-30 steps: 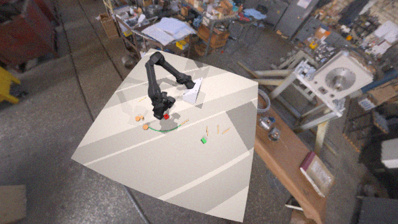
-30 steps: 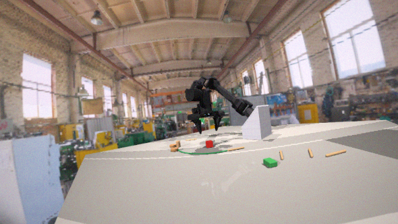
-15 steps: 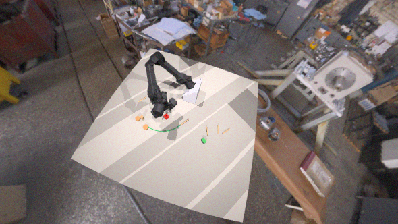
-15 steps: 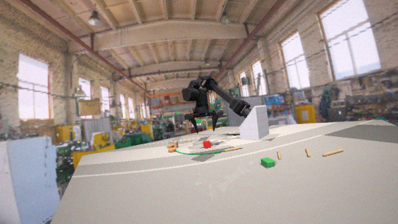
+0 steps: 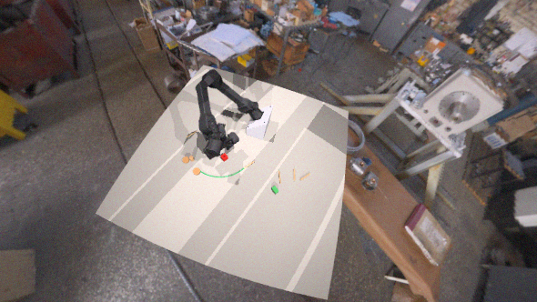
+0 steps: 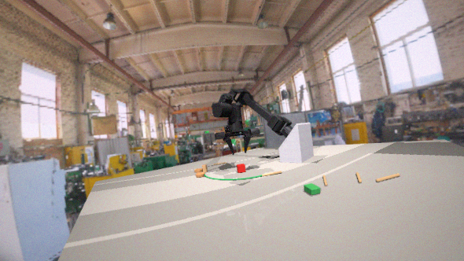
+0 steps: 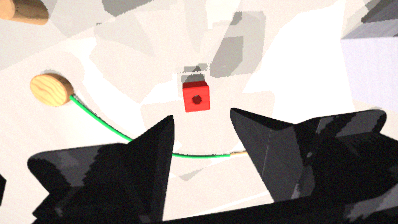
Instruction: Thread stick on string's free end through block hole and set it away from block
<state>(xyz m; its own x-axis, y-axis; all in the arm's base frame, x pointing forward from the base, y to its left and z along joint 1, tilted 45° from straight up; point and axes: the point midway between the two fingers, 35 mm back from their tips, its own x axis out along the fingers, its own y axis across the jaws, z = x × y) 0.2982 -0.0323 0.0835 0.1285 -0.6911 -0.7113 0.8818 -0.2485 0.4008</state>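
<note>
The red block (image 5: 224, 156) (image 6: 241, 168) (image 7: 196, 97) lies on the table with its hole facing up in the wrist view. The round wooden button (image 5: 197, 171) (image 6: 200, 174) (image 7: 51, 90) lies to its left. The green string (image 5: 220, 176) (image 6: 232, 179) (image 7: 100, 120) curves from the button to the thin stick (image 5: 250, 164) (image 6: 272, 173). In the wrist view only the stick's near end (image 7: 239, 153) shows beside the right finger. My gripper (image 5: 211, 155) (image 6: 237, 151) (image 7: 202, 116) hangs above the table near the block, about half open, with nothing between its fingers.
Three loose sticks (image 5: 279, 176) (image 5: 294, 174) (image 5: 305, 176) and a green cube (image 5: 275, 189) (image 6: 312, 189) lie to the right. Small wooden pieces (image 5: 187, 158) (image 6: 201, 170) lie near the button. The white arm base (image 5: 260, 123) (image 6: 296, 143) stands behind.
</note>
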